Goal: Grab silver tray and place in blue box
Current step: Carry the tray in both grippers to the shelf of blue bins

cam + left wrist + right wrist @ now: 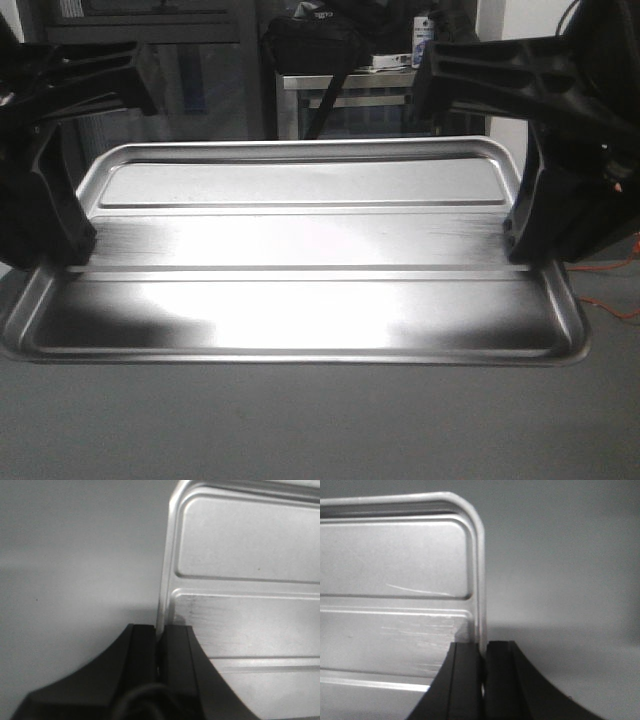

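Left hand (75, 255) is closed on the left rim of the silver tray (310, 240). The left wrist view shows the rim pinched between both fingers, no gap. Right hand (520, 250) is the same on the right rim, clamped near the middle of that short edge.

Tray is up in the air, flat and level above the grey floor (300, 420), long side toward the front camera, held at both ends. It isn't resting on any surface.

Step, as I read it: grasp and lift are done, carry comes next. Blue box isn't in any view, so I can't say which way the carry goes.

Next move needs both arms held still while I move or turn. Thin rim and a pinch grip, so any skew between the arms could twist the tray or let it slip. Keep it level.

Writing: none on the tray or hands. The bottle (424, 38) in the background has a label, too blurred to read.
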Controlling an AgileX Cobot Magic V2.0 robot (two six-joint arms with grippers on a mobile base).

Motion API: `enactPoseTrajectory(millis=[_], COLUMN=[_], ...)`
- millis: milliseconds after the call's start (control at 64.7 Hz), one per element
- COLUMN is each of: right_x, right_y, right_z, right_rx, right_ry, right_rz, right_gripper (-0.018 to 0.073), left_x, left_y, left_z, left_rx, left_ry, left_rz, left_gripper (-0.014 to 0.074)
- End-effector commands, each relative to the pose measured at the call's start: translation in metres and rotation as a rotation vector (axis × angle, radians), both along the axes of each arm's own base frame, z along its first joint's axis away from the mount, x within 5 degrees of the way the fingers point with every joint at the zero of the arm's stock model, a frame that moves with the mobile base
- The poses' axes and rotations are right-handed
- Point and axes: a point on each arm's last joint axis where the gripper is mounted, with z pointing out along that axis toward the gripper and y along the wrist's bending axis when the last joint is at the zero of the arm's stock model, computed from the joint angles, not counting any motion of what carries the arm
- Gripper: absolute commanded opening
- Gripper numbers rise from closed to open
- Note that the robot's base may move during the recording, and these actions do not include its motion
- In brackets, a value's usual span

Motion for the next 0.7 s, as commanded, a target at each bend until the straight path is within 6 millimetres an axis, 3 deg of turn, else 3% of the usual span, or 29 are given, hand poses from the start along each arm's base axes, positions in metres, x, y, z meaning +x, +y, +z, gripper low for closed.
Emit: enactPoseTrajectory(millis=[0,680], right_x=[0.0018,0.0018], right_y=[-0.0071,-0.0072], right_z=[0.0104,0.0103], right_rx=[-0.042,-0.043], right_ry=[-0.045,-0.045], right_rz=[-0.007,-0.008], right_gripper=[0.0058,0.0058], left_x=[0.0014,0.0014], left_y=[0.0031,0.0031], left_z=[0.0120,0.0120], left_rx=[0.003,0.003], left_ry=[-0.045,-0.045], left_rz=[0.007,0.007], left_gripper=[-0.0104,-0.0104])
